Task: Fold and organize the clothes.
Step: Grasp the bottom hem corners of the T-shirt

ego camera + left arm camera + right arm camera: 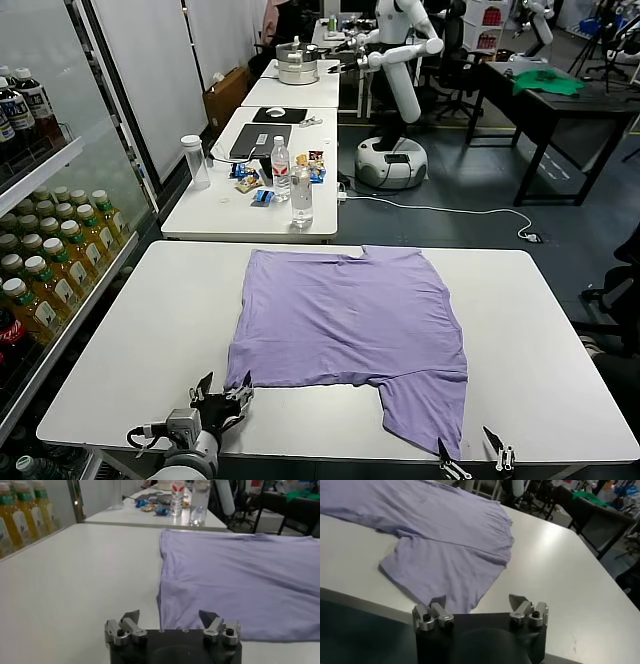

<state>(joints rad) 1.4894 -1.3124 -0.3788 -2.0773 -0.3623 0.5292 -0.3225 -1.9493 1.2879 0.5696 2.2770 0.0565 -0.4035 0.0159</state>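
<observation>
Shirt: your purple T-shirt (pixel 350 325) lies spread flat on the white table (pixel 150 330), roughly in the middle, with one sleeve reaching toward the near edge on your right side and the other sleeve at the far right side of the cloth.
Shirt surface: mostly smooth, with soft wrinkles near the right sleeve; in the right wrist view the sleeve (pixel 445 575) fans out toward the table edge.
Left gripper: you will find the left gripper (pixel 222 400) low at the near edge of the table, just at the shirt's near left corner; in the left wrist view (pixel 170 622) its two fingers stand apart with the shirt's edge lying between and ahead of them. Nothing is pinched.
Right gripper: the right gripper (pixel 475 450) sits at the near edge, by the tip of the right sleeve; in the right wrist view (pixel 479 607) its fingers are spread, one finger (pixel 437 607) over the sleeve hem and the other over bare table. It holds nothing that you can see.
Behind the table: a second white table (pixel 200 210) carries a clear water bottle (pixel 302 195), a tall tumbler (pixel 195 160), a laptop (pixel 262 140) and some snack packets (pixel 250 180).
Left side: shelves of bottled drinks (pixel 50 260) stand beside the table.
Far back: a green cloth (pixel 548 82) lies on a dark table (pixel 560 115), and another white robot (pixel 400 60) stands nearby.
</observation>
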